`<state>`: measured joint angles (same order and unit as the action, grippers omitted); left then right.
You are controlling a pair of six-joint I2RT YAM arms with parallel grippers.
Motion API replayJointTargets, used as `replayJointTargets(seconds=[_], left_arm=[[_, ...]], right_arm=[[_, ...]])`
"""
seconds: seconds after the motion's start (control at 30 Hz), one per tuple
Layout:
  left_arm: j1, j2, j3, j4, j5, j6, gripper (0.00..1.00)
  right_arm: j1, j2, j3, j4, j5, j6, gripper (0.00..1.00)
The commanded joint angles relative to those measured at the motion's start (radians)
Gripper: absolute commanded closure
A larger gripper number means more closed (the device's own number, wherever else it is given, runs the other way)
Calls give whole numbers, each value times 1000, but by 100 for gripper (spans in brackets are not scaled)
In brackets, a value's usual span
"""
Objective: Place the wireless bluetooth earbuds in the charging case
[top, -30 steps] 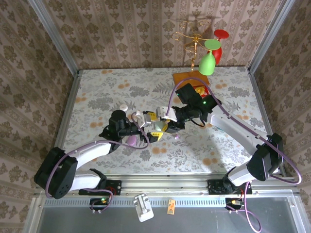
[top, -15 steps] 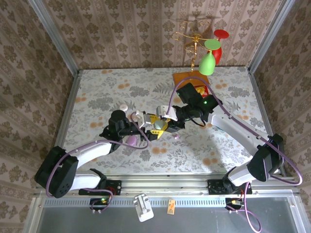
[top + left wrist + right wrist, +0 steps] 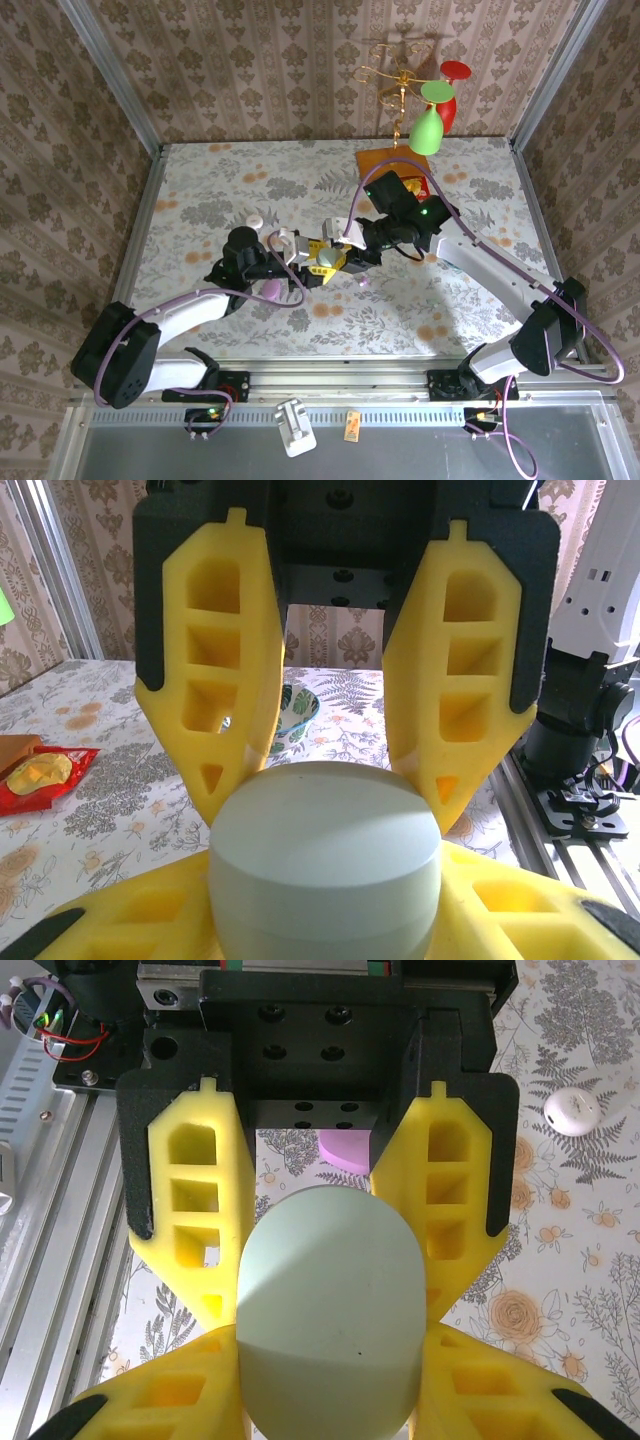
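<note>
Top-down overview, 2 opposed wrist close-ups sharing mint case (image 3: 325, 865)

Lab robot test cell, dressed as home interior. Evid.: aluminium frame posts (image 3: 105, 70) w/ damask wallpaper panels (image 3: 260, 70), floral-print tabletop (image 3: 210, 190), two arms (image 3: 190, 310) bolted to extrusion rail (image 3: 340, 378) at near edge, exposed cabling (image 3: 395, 165), decor. gold stand (image 3: 395, 75) w/ coloured cups (image 3: 427, 128) at back.

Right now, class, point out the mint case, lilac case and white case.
mint case (image 3: 330, 1300), right wrist view, centre of its shell
lilac case (image 3: 345, 1152), right wrist view, its visible edge
white case (image 3: 572, 1110), right wrist view, its top
</note>
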<state>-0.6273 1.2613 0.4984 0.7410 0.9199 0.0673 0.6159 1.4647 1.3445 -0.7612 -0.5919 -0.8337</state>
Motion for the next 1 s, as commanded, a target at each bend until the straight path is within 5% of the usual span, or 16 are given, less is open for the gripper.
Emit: replayJointTargets(seconds=[0.0, 0.8, 0.97], left_arm=[[-2, -37, 9, 9, 13, -2, 56], [-5, -66, 24, 13, 37, -38, 48], [-6, -53, 31, 9, 46, -40, 54]], right_arm=[[-7, -30, -15, -14, -25, 4, 66], [-23, -37, -33, 5, 7, -5, 66], [-24, -41, -33, 8, -3, -4, 66]])
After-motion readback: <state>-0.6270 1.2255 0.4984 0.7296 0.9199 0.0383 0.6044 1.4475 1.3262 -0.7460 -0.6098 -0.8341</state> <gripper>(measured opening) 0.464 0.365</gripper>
